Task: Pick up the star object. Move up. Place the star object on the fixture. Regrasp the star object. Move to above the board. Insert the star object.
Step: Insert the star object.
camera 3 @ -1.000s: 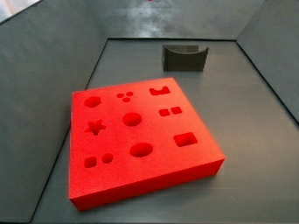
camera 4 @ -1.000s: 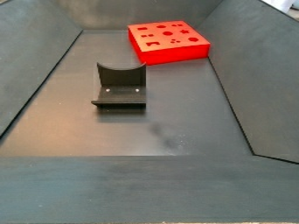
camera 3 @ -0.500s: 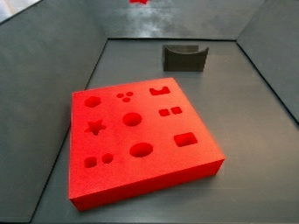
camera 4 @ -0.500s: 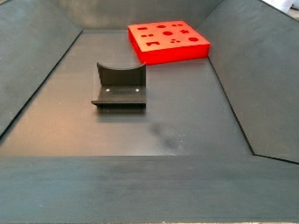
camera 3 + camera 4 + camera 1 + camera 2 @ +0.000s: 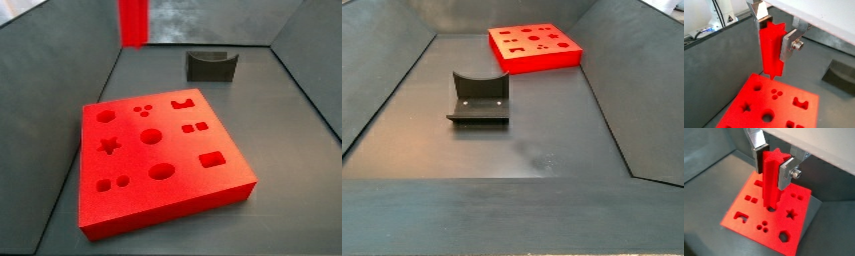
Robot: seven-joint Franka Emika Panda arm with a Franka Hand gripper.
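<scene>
My gripper point(image 5: 774, 37) is shut on the star object point(image 5: 771, 50), a long red bar with a star-shaped cross-section. It hangs upright between the silver fingers in both wrist views point(image 5: 771, 183), above the red board point(image 5: 784, 107). The board shows several cut-out holes, among them a star-shaped hole point(image 5: 789, 214). In a side view the star object point(image 5: 134, 22) shows as a red bar at the top, above and behind the board point(image 5: 187, 195) and its star hole point(image 5: 111, 146). The gripper itself is out of frame in both side views.
The dark fixture point(image 5: 210, 65) stands on the grey floor behind the board; it also shows in a side view point(image 5: 478, 98) in front of the board point(image 5: 563, 57). Sloped grey walls enclose the floor on all sides.
In a side view the star object has come down and to the left into the frame; before, only a red tip showed at the top edge. Board and fixture have not moved.
</scene>
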